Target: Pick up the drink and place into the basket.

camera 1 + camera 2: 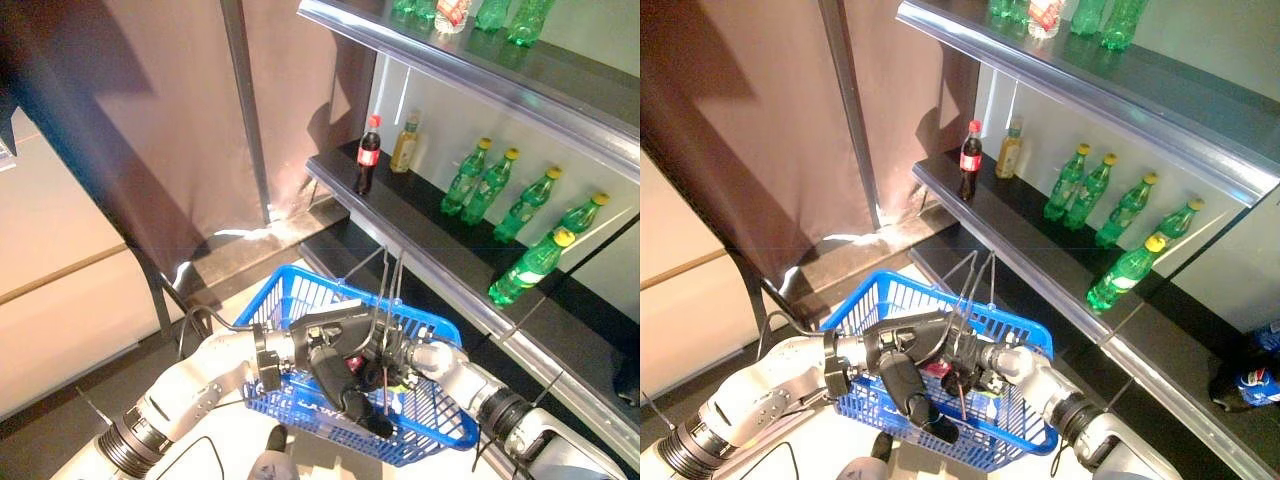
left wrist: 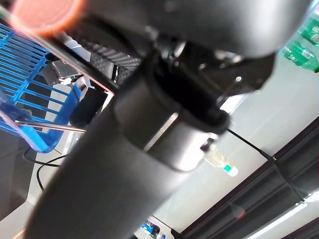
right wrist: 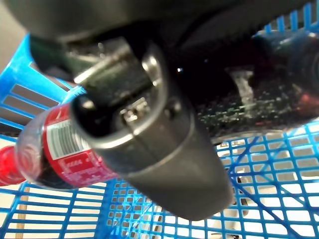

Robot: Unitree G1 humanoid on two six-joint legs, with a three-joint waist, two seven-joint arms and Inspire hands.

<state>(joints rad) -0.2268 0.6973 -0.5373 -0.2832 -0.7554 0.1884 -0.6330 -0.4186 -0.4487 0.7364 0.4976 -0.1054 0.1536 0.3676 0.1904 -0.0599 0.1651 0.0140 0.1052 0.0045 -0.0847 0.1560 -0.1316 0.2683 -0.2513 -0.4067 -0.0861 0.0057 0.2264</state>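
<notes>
A blue plastic basket [image 1: 300, 277] with wire handles [image 1: 386, 290] hangs in front of me, below the shelves. My left hand [image 1: 335, 375] grips it from above, dark fingers pointing sideways. My right hand [image 1: 415, 358] comes in from the lower right and sits inside the basket. It is shut on a cola bottle [image 3: 47, 149] with a red label and red cap, lying tilted just above the blue mesh floor [image 3: 279, 169]. From the eye views only a bit of red [image 1: 940, 370] shows between the two hands.
A dark shelf [image 1: 420, 230] to the right carries another cola bottle [image 1: 369, 155], a yellowish bottle [image 1: 405, 145] and several green bottles [image 1: 467, 178], all standing upright [image 1: 530, 265]. An upper shelf [image 1: 450, 70] overhangs it. A metal pole [image 1: 248, 110] stands before a brown wall.
</notes>
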